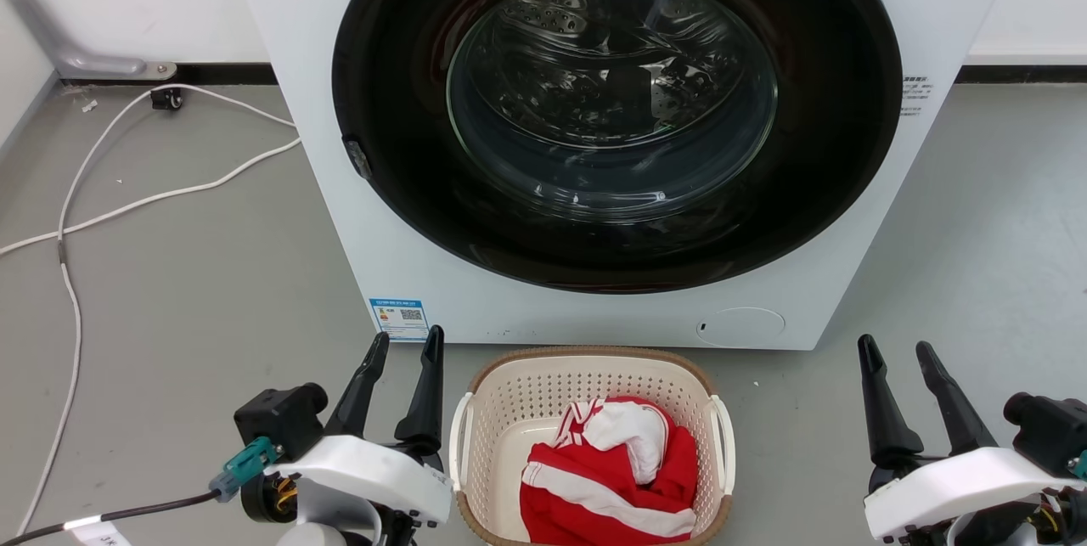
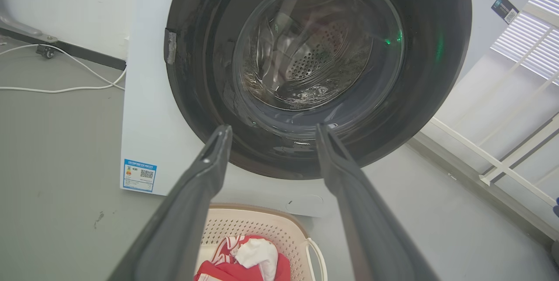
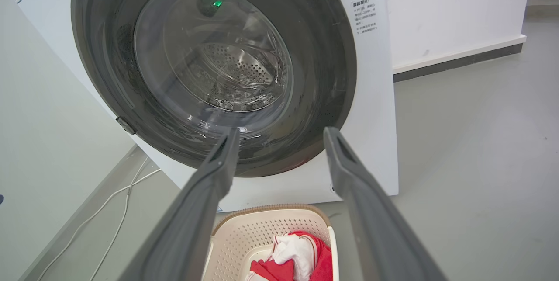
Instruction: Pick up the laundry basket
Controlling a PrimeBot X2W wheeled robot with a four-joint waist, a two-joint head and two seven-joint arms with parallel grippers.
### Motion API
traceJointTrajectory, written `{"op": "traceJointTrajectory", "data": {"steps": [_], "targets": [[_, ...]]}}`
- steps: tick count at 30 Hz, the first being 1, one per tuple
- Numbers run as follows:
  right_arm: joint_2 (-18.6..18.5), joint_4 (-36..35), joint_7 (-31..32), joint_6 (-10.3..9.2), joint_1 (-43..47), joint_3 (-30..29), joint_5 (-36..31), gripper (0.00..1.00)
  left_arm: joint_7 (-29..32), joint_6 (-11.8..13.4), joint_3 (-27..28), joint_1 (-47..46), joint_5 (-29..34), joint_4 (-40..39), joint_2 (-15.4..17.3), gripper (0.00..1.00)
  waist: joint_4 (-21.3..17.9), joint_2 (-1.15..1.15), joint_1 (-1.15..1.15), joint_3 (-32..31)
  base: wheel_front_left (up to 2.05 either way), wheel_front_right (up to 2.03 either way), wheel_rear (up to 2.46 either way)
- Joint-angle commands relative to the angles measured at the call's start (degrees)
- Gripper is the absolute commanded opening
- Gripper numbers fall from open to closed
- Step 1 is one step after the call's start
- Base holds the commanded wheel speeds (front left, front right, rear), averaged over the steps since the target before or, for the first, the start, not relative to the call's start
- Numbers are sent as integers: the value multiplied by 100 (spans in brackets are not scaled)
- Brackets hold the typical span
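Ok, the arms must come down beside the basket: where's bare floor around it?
Bare floor lies left of the laundry basket, up to the white cable, and right of it. Behind, the washing machine stands close.

Head view: laundry basket (image 1: pixel 526 397) near rim is cropped by the bottom edge. In both wrist views each side is partly masked by a dark finger (image 2: pixel 174 228). Basket floor is mostly hidden under the red-and-white garment (image 1: pixel 594 486); garment type can't be determined. The washing machine (image 1: pixel 425 300) top is cut off in every view. Print on its blue sticker (image 1: pixel 399 318) is too small to be read. The right end effector (image 1: pixel 895 345) body is clipped at lower right.
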Motion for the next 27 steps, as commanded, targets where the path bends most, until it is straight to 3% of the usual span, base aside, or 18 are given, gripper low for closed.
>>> {"op": "traceJointTrajectory", "data": {"steps": [1,27], "targets": [[3,-119,12,9,11,9,-159,100,-62,24,-33,-141,176,-31,11,100,2,0,0,-1,0,0,0],[12,-483,44,12,290,-28,-1360,100,-385,231,-193,-153,1559,134,6,100,44,0,0,-1,0,0,0]]}}
